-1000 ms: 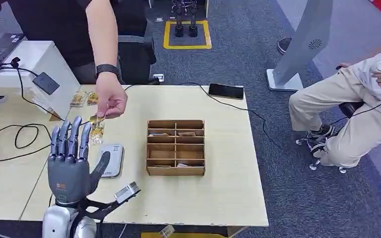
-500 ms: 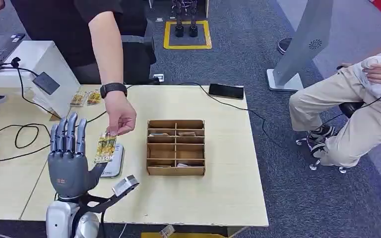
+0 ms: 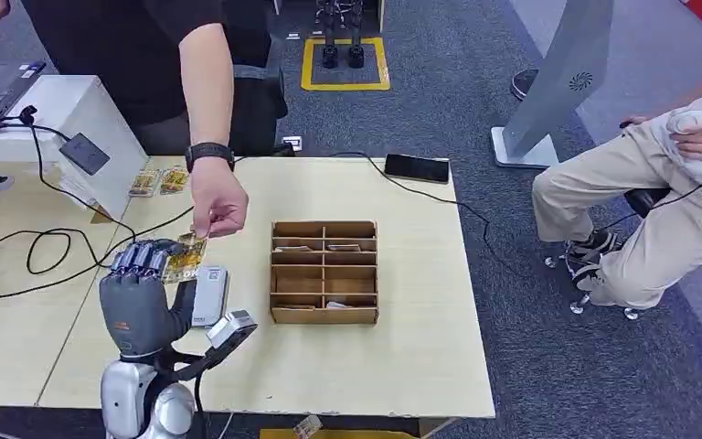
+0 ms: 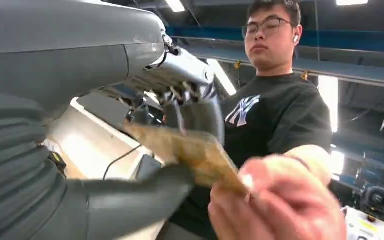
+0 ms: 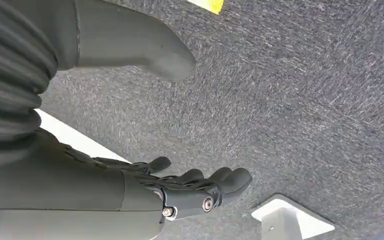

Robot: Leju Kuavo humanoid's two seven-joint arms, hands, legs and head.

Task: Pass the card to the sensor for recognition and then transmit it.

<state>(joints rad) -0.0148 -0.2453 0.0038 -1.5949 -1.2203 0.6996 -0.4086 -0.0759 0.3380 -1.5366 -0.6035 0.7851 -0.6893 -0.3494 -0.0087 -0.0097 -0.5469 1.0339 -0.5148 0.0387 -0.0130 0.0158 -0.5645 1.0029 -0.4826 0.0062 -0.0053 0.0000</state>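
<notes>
Right now my left hand [image 3: 142, 297], matte grey shell with darker segmented fingers [image 3: 139, 260], has those fingers curled over the near end of a thin glossy yellow-gold printed card [image 3: 186, 257]. In the left wrist view my thick smooth thumb [image 4: 135, 197] sits under the card [image 4: 190, 155] and the fingers [image 4: 187, 97] come down on top, so the card is pinched flat between them. A person's bare hand [image 3: 218, 203], black band at the wrist, pinches the card's far end, so both of us have it. The card hangs tilted well above the table, off the surface.

Just beside my thumb, toward the box, a small flat white rounded-rectangle sensor pad [image 3: 208, 294] lies on the pale wood-grain tabletop [image 3: 420, 302]. Further out on that side stands a brown cardboard divider box [image 3: 324, 271] with square compartments, some holding flat cards. Beyond my fingertips two more shiny yellow cards [image 3: 158, 181] lie flat by a white block, and black cables [image 3: 50, 247] loop across the table on my outer side.

My right hand [image 5: 190, 192] hangs over speckled grey carpet [image 5: 300, 90], dark rubbery fingers loosely bent and apart, thumb clear of them, holding nothing.
</notes>
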